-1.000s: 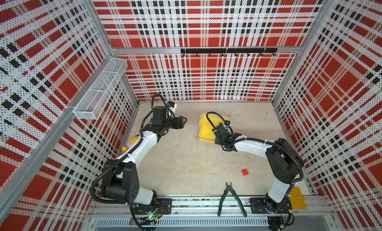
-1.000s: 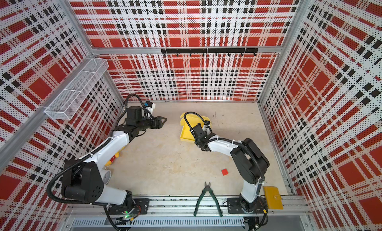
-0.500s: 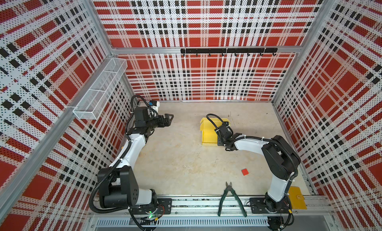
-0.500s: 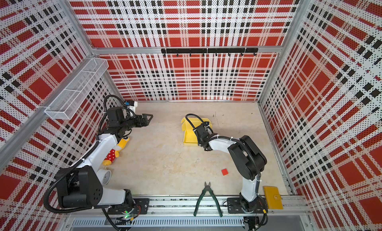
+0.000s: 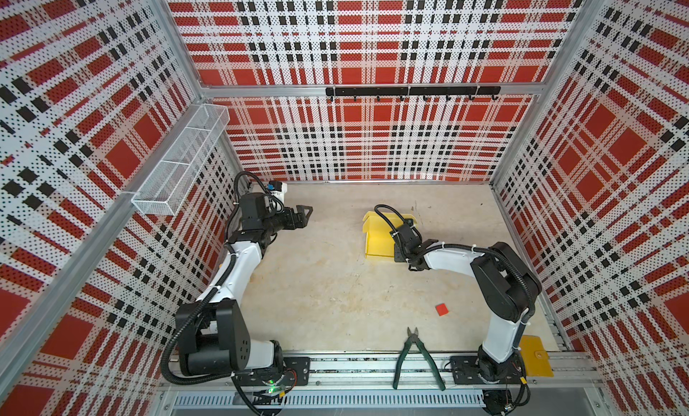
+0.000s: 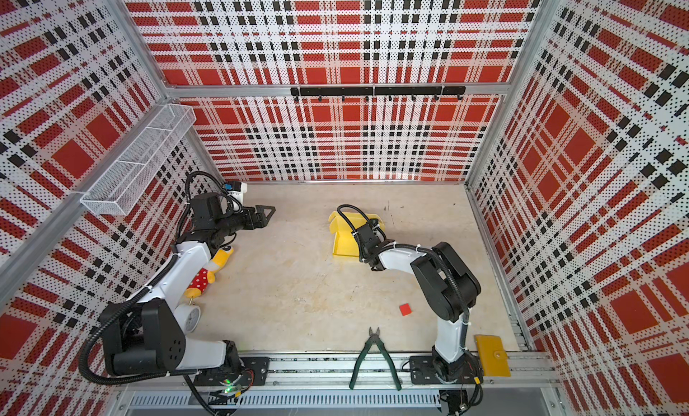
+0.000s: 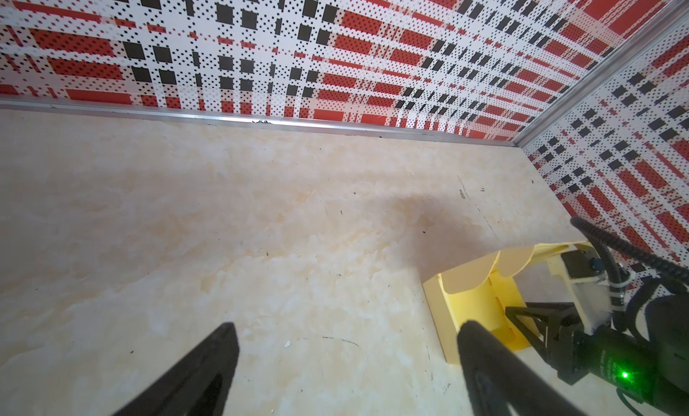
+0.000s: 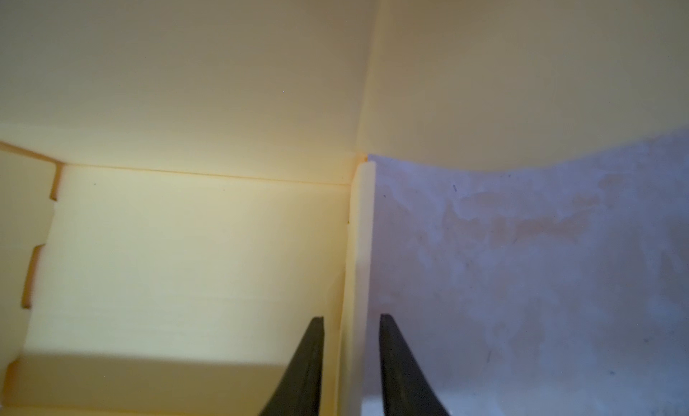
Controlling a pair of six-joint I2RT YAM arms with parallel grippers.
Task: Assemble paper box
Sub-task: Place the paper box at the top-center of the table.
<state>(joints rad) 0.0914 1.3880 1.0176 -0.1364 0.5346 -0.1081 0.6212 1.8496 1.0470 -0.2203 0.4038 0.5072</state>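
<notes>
We see the box (image 5: 376, 242) toward the back of the table (image 5: 335, 283), right of centre. Only the right wrist view shows our right hand (image 8: 348, 319) straddling one box wall, its fingers (image 8: 309, 358) slightly parted and not pinching it. Both top views hide this under the wrist. Our left hand (image 7: 346, 326) hangs wide open and empty, well apart from the box. A toy (image 6: 220, 265) beside the left arm shows plainly in a top view.

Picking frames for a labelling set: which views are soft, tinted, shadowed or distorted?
Right wrist view: too close, the paper box is soft and the table beside it takes a violet cast. Left wrist view: the left claw is blurred in front, and a soft shadow lies on the table by the box. Both top views: sharp, evenly lit, walls splayed by the wide lens.
</notes>
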